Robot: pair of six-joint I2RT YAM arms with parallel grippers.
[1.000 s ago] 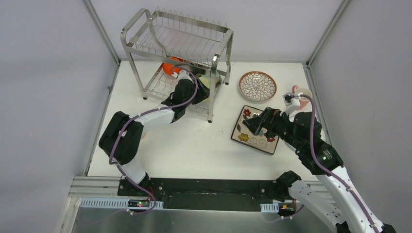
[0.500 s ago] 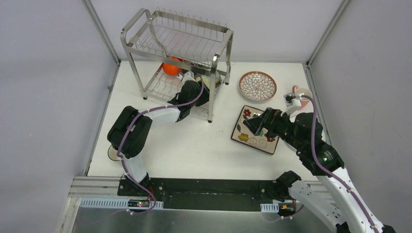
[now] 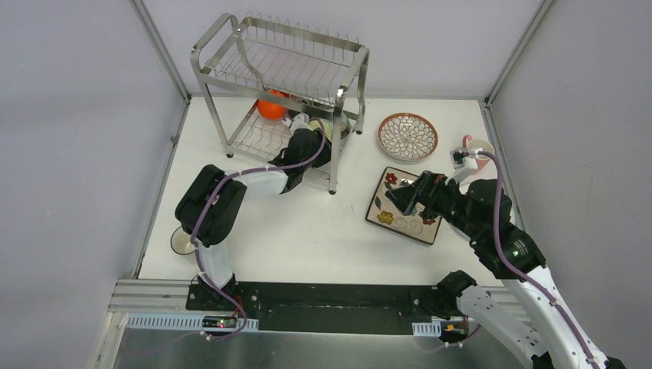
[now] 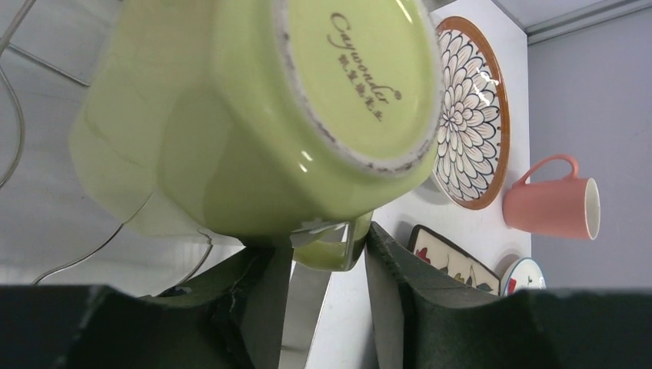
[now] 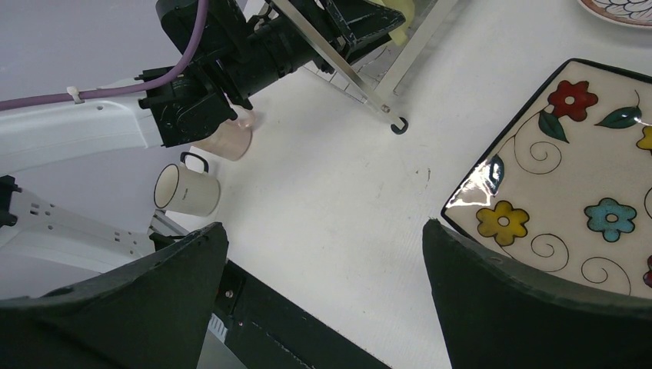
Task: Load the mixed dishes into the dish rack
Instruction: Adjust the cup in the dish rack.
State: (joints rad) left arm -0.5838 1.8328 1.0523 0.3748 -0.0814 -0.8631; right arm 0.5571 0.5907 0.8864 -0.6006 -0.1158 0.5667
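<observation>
My left gripper (image 3: pixel 314 135) reaches into the lower tier of the steel dish rack (image 3: pixel 231 38). In the left wrist view it (image 4: pixel 329 247) is closing on the handle of the yellow-green mug (image 4: pixel 254 115), which is tilted with its base towards the camera. An orange bowl (image 3: pixel 271 108) sits in the lower tier's back left. My right gripper (image 3: pixel 401 200) is open and empty over the left edge of the square floral plate (image 3: pixel 407 219); in the right wrist view it (image 5: pixel 323 231) hovers above the table, with the plate (image 5: pixel 569 184) to its right.
The brown-rimmed petal plate (image 3: pixel 407 136) and the pink mug (image 3: pixel 478 147) lie right of the rack. A pale pink mug and a white mug (image 5: pixel 184 188) stand at the left table edge beside the left arm. A white red-marked plate (image 4: pixel 524 275) shows by the square plate.
My left arm has moved a little lower in the lower tier and its elbow has swung right, uncovering the white mug. The right arm has barely moved.
</observation>
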